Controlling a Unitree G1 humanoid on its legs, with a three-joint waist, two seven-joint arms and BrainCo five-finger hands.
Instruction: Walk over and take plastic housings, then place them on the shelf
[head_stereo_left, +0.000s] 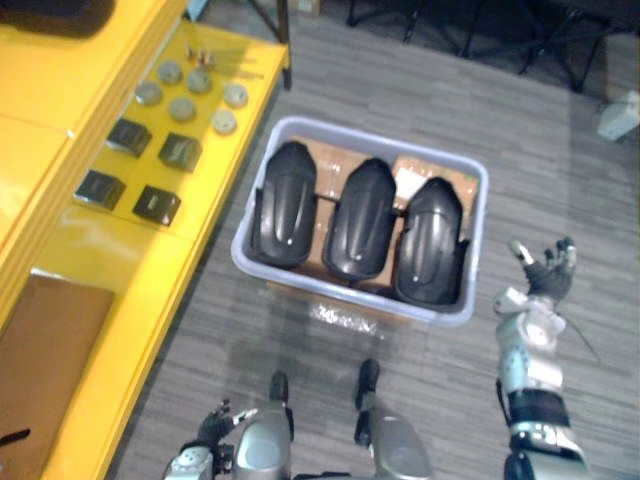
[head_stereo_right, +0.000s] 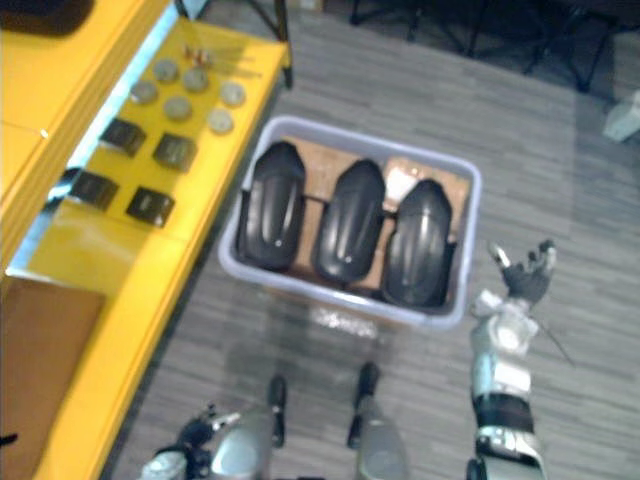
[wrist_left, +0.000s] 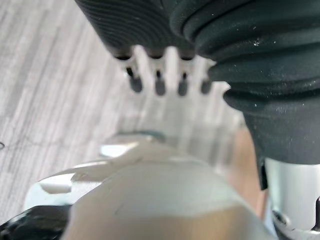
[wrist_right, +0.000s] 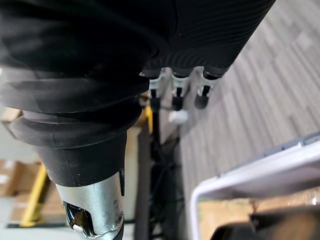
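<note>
Three black plastic housings (head_stereo_left: 283, 205) (head_stereo_left: 360, 218) (head_stereo_left: 430, 240) lie side by side in a pale bin (head_stereo_left: 340, 292) on a cardboard box, straight ahead of me. Brown cardboard lines the bin under them. My right hand (head_stereo_left: 545, 275) is raised just right of the bin's near right corner, fingers spread and holding nothing. In the right wrist view its fingers (wrist_right: 175, 92) are straight, with the bin's rim (wrist_right: 250, 177) close by. My left hand (head_stereo_left: 205, 430) hangs low at the lower left, well short of the bin, and its fingers (wrist_left: 160, 82) are relaxed and empty.
A yellow shelf (head_stereo_left: 120, 290) runs along the left, close to the bin's left side. On it lie several small black parts (head_stereo_left: 180, 152), several grey discs (head_stereo_left: 182, 108) and a brown board (head_stereo_left: 45, 350). Dark chair legs stand at the far edge. A white object (head_stereo_left: 620, 115) sits far right.
</note>
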